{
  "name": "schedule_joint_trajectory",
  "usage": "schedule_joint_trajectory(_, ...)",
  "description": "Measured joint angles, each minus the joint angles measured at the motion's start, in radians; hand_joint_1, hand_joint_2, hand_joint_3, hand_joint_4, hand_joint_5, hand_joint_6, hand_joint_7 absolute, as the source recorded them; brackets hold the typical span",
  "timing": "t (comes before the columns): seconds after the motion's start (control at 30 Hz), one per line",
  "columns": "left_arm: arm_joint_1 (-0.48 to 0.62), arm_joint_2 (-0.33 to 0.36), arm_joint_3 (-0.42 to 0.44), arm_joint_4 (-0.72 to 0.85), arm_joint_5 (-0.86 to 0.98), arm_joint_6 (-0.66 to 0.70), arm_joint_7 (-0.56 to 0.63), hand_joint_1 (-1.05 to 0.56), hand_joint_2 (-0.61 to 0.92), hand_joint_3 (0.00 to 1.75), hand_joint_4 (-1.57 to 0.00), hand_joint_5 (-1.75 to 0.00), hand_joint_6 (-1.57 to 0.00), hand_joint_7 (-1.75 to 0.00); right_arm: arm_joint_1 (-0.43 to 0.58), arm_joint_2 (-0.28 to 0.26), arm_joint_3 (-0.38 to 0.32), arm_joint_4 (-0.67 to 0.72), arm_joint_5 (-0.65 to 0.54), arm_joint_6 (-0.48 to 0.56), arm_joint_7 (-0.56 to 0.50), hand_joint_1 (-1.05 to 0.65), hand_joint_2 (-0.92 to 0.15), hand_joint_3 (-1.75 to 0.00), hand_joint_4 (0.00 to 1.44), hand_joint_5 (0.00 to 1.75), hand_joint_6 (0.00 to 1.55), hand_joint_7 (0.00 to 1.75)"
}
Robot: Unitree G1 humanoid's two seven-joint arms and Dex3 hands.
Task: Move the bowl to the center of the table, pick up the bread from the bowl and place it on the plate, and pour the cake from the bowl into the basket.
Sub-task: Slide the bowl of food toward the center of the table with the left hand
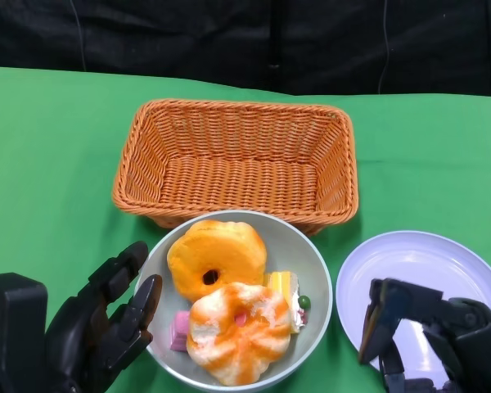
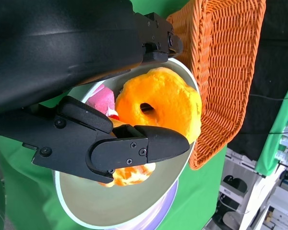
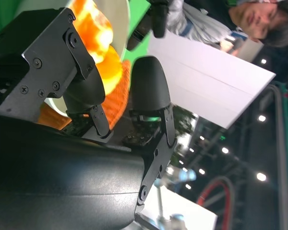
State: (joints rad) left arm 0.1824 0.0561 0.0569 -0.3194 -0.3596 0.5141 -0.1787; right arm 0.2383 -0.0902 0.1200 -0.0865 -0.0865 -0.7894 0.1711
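Black fingers of our left hand (image 1: 98, 327) are spread beside the bowl (image 1: 315, 274) at lower centre, touching nothing. Our right hand (image 1: 425, 327), empty and apart, hovers over the plate (image 1: 425, 254). Bread (image 1: 217, 258) waits inside. Farther up, the basket (image 1: 237, 160) waits for cake (image 1: 282, 286).

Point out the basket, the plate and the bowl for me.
basket (image 1: 237, 176): head view, on its woven floor.
plate (image 1: 425, 266): head view, on its bare middle.
bowl (image 1: 311, 262): head view, on its bare inner wall, right side.
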Motion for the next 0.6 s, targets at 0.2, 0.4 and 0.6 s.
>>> schedule_joint_trajectory(0.2, -0.004, 0.000, -0.017, 0.000, 0.016, -0.004, 0.000, -0.74, 0.92, 0.55, 0.00, 0.00, -0.06, -0.01, -0.019, -0.040, -0.044, -0.060, -0.212, -0.025, -0.037, -0.29, -0.55, -0.84, 0.01, 1.35, 0.01, 1.10)
schedule_joint_trajectory(0.4, -0.006, 0.000, -0.028, -0.001, 0.021, -0.002, 0.007, -0.73, 0.92, 0.57, -0.01, 0.00, -0.08, -0.02, -0.028, -0.068, -0.040, -0.171, -0.261, 0.044, -0.027, -0.43, -0.73, -0.46, 0.00, 1.21, 0.00, 0.93)
schedule_joint_trajectory(0.6, -0.005, 0.000, -0.041, -0.005, 0.021, -0.001, 0.008, -0.75, 0.92, 0.59, -0.02, -0.01, -0.08, -0.01, -0.089, -0.133, -0.001, -0.255, -0.234, 0.244, 0.087, -0.49, -0.84, -0.16, 0.00, 1.13, 0.00, 0.71)
